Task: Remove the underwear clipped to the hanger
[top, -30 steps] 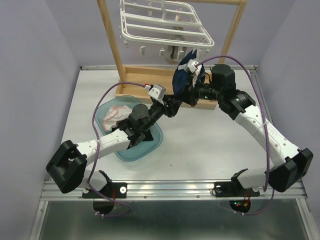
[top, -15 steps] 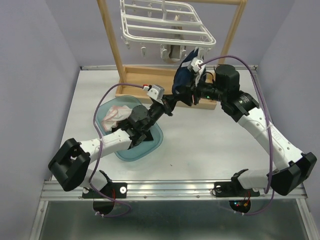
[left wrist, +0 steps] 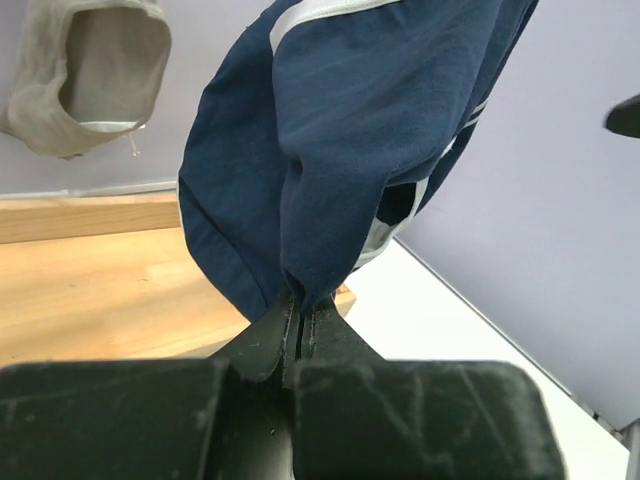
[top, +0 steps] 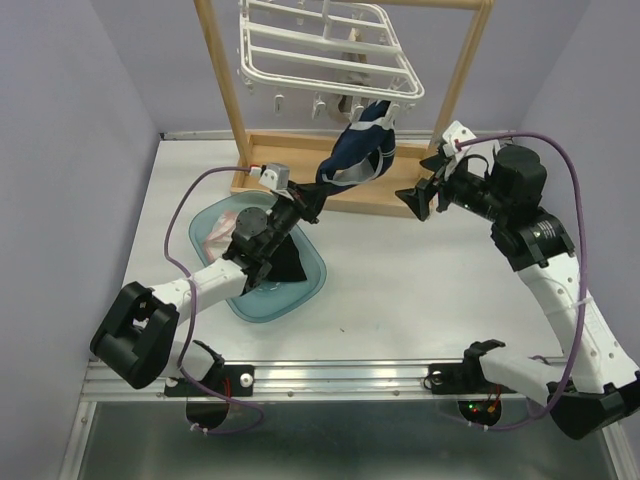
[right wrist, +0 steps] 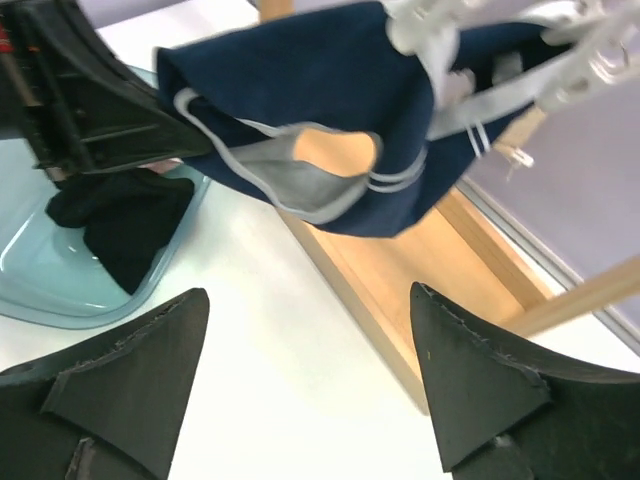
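A white worktop (top: 400, 300) is being enclosed by lilac walls. Towards the lower left of the top view, a teal basin (top: 312, 282) is being used to hold a black garment (top: 285, 265) and a pale pink one (top: 222, 232).

Just above the basin, the left gripper (top: 312, 197) is being kept pressed together on the lowest fold of the navy underwear (top: 358, 155). The left wrist view shows only a thin edge of cloth being pinched. To the right of centre, the right gripper (top: 425, 182) is being held spread and empty, apart from the cloth.

Farther back, at the top of the frame, the navy underwear is still being gripped by a clip (right wrist: 420, 30) of the white hanger (top: 320, 50), which is being carried by the wooden stand (top: 225, 90). A beige garment (left wrist: 85, 75) is also being left clipped behind it.

Several failures are being risked. If the hem is pulled while the clip is shut, the cloth is likely to be stretched or drawn out of the narrow pinch. The hanger may be tilted or set swinging, and the light stand may be dragged. If the clip gives suddenly, the garment may be dropped beside the basin rather than into it.
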